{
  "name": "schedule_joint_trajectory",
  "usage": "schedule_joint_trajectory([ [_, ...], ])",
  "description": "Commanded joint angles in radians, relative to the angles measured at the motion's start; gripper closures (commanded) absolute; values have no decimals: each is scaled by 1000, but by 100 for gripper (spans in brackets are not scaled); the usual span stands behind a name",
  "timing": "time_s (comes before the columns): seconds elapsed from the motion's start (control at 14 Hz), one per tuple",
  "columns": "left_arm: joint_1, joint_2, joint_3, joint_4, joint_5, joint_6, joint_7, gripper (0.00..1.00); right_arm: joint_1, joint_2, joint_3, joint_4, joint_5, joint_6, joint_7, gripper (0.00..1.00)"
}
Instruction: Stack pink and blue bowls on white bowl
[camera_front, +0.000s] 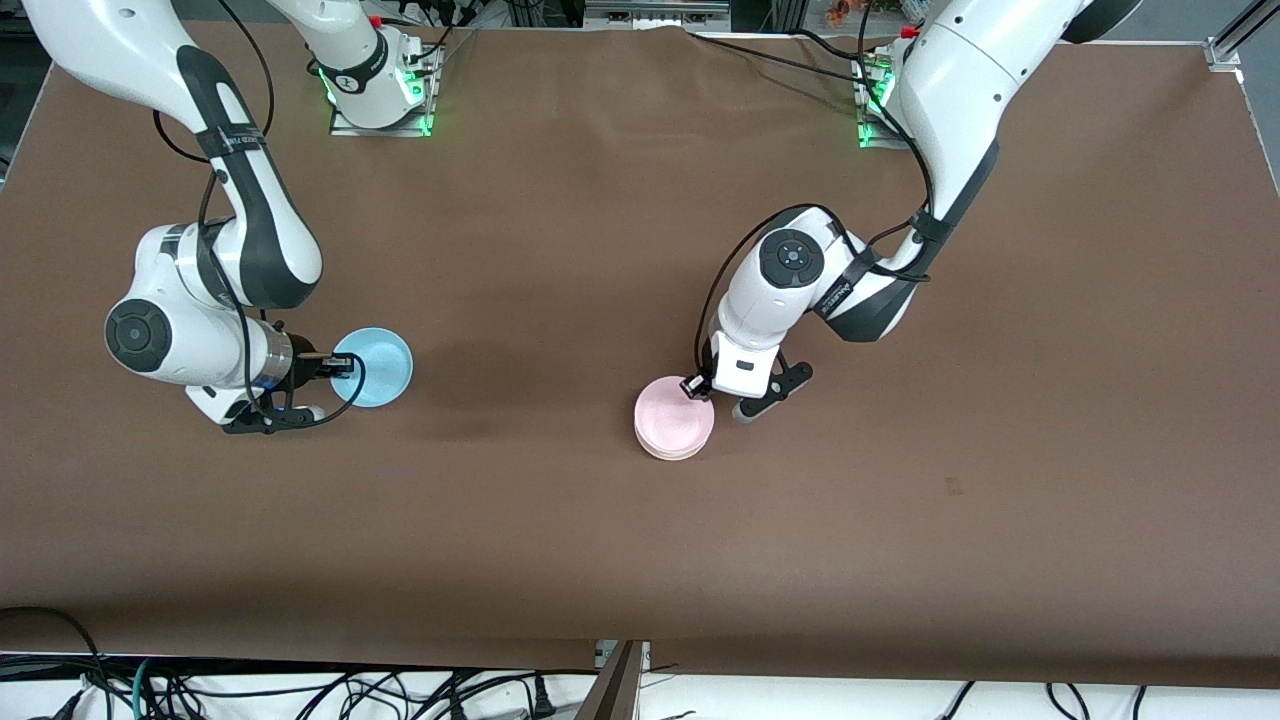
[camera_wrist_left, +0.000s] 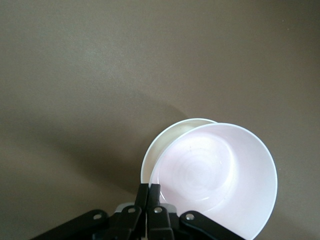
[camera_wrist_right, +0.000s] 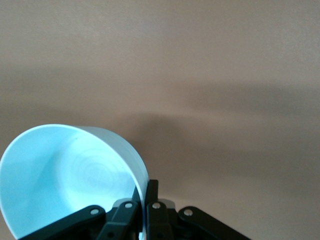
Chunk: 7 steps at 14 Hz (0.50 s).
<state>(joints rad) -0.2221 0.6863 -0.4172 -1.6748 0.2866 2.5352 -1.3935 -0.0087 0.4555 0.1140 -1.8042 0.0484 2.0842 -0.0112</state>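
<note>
Broadly, spread under everything: brown table (camera_front: 560, 520), no writing to be read on it; no brand or label legible on arms or bowls either. Reached in from its base toward the table's middle: left arm, with left gripper (camera_front: 697, 385) clamped on the rim of the pink bowl (camera_front: 676, 422), jaws pinched together with the wall between them; seen likewise in the left wrist view, fingers (camera_wrist_left: 148, 196) closed on the pink bowl's (camera_wrist_left: 215, 175) rim. Sat directly beneath and nested, though offset: white bowl (camera_wrist_left: 165, 142), only a crescent of its rim showing past the pink one; pink bowl judged to be lowered into it, tilted and not quite centred, well in from every table edge. Held toward the right arm's end of the table: blue bowl (camera_front: 372, 366), gripped at its rim by the right gripper (camera_front: 342, 367), jaws shut on the wall; confirmed in the right wrist view, blue bowl (camera_wrist_right: 65, 175) tipped, apparently lifted. Key relation: stack lay well apart from the blue bowl, along the table toward the left arm's end; right arm judged the one to carry it there.
</note>
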Motion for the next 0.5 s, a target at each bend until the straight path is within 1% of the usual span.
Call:
schedule_joint_trajectory([
  [0.0,-11,22,11,0,77,39,-67,100,-1,-1,16,20,16,-23,7,100],
  [0.14,-11,29,11,1,109,45,-91,100,0,-1,26,20,22,-23,7,100],
  [0.36,-11,32,11,1,111,53,-93,100,4,0,27,22,27,-23,7,100],
  [0.43,-11,32,11,1,111,53,-93,100,7,0,32,22,48,-18,8,100],
])
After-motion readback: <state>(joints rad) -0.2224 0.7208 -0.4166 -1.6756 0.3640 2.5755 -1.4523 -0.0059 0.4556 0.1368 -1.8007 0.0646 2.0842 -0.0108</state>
